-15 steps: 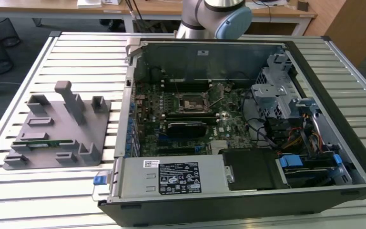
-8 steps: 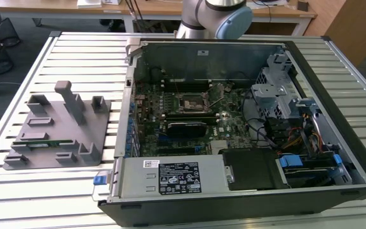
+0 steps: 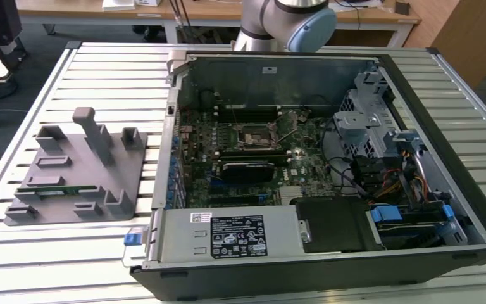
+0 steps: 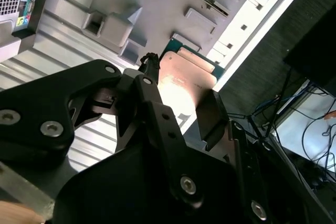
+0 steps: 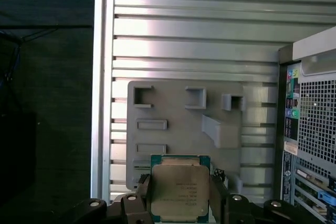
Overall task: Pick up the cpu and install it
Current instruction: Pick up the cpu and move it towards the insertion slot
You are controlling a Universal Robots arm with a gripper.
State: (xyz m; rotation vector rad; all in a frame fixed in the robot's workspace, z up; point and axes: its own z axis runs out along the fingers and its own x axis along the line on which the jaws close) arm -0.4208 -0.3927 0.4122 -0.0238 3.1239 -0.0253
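My gripper [image 5: 180, 199] is shut on the cpu [image 5: 178, 188], a flat square chip with a pale metal top and a green rim. One black finger presses each of two opposite edges. In the second wrist view the cpu [image 4: 187, 80] sits the same way between the fingers of the gripper [image 4: 181, 97]. It hangs high above the grey fixture plate [image 5: 184, 124] and the slatted table. In the exterior view, the motherboard's open socket [image 3: 252, 134] lies in the middle of the open computer case [image 3: 311, 158]. The arm [image 3: 285, 22] rises out of the picture behind the case.
The grey fixture plate [image 3: 83, 171] with upright blocks lies at the exterior view's left on the slatted metal table [image 3: 99, 69]. A green memory stick [image 3: 45, 188] rests on it. The case's rear panel [image 5: 315, 129] stands beside the fixture. Cables and drive cages [image 3: 378, 139] crowd one side of the case.
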